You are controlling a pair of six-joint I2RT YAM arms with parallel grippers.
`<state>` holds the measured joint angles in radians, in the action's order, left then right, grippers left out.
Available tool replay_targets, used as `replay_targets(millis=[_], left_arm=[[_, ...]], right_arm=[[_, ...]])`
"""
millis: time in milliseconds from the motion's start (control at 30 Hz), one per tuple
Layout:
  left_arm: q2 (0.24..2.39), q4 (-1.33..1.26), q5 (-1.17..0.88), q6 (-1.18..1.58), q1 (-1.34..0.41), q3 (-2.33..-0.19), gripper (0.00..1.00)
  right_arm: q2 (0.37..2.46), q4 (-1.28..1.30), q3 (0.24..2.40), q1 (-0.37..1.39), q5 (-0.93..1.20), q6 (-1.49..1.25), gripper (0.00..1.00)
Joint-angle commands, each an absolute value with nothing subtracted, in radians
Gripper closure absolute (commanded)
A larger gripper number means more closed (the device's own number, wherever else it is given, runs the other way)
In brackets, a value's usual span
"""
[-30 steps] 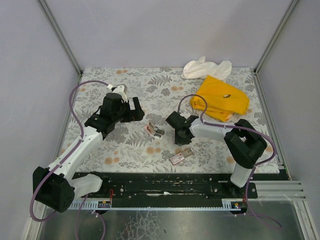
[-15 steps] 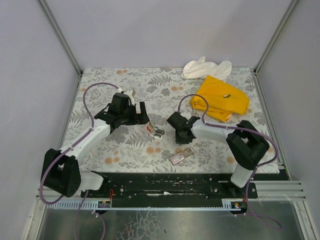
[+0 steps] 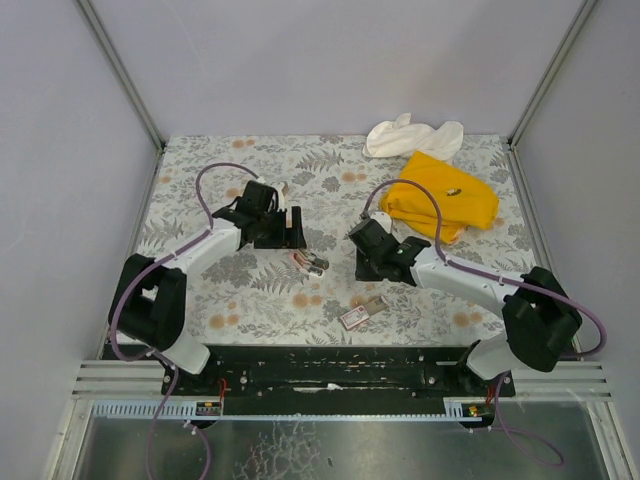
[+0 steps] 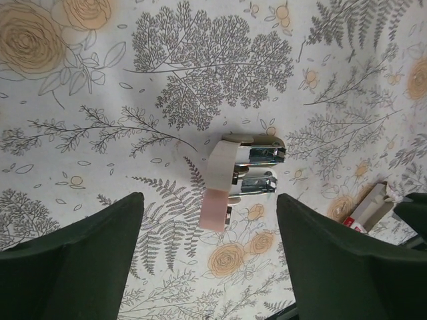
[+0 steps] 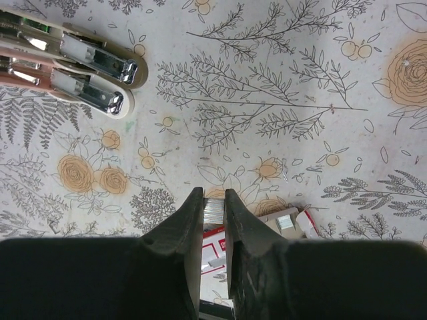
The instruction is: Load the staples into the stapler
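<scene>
Closest to the arm bases, the staples box [image 3: 358, 314] is lying on the floral table [image 3: 200, 290], and the right gripper [image 5: 213, 193] just past it is pinching a small silvery strip [image 5: 213, 208] between its tips. A bit further out the stapler [image 4: 241, 177] lies open, metal rails showing, with the left gripper [image 4: 208, 197] hanging over it, jaws spread wide. Yellow cloth [image 3: 440, 195] and white cloth [image 3: 410, 135] sit far right.

You look straight down on the flower-printed bench [image 4: 100, 100], with your left gripper [image 4: 208, 199] spread wide, one dark finger [image 4: 73, 267] filling each lower corner. The stapler [image 4: 227, 167] lies swung open at the fingertips, its two metal rails pointing right and its pink end reaching in between the fingers. The staples [image 4: 373, 205] peek in at the right edge, clear of the stapler.
</scene>
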<state>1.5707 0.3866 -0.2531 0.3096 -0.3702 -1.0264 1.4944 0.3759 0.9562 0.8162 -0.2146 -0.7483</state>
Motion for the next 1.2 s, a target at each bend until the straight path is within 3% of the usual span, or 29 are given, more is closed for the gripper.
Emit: replay_targets(millis=[0, 267, 800, 1167], left_arm=[[1.614, 0.349, -0.311, 0.278, -0.363, -1.047, 0.25], [1.669, 0.327, -0.382, 0.249, -0.364, -1.047, 0.40], [1.724, 0.310, -0.498, 0.151, -0.390, -1.054, 0.94], [1.781, 0.357, -0.536, 0.054, -0.544, -1.106, 1.00]], right_arm=[[1.432, 0.330, 0.934, 0.809, -0.184, -0.717, 0.82], [1.376, 0.298, 0.910, 0.808, -0.151, -0.685, 0.82], [1.309, 0.273, 0.871, 0.808, -0.112, -0.583, 0.82], [1.285, 0.242, 0.834, 0.810, -0.067, -0.433, 0.82]])
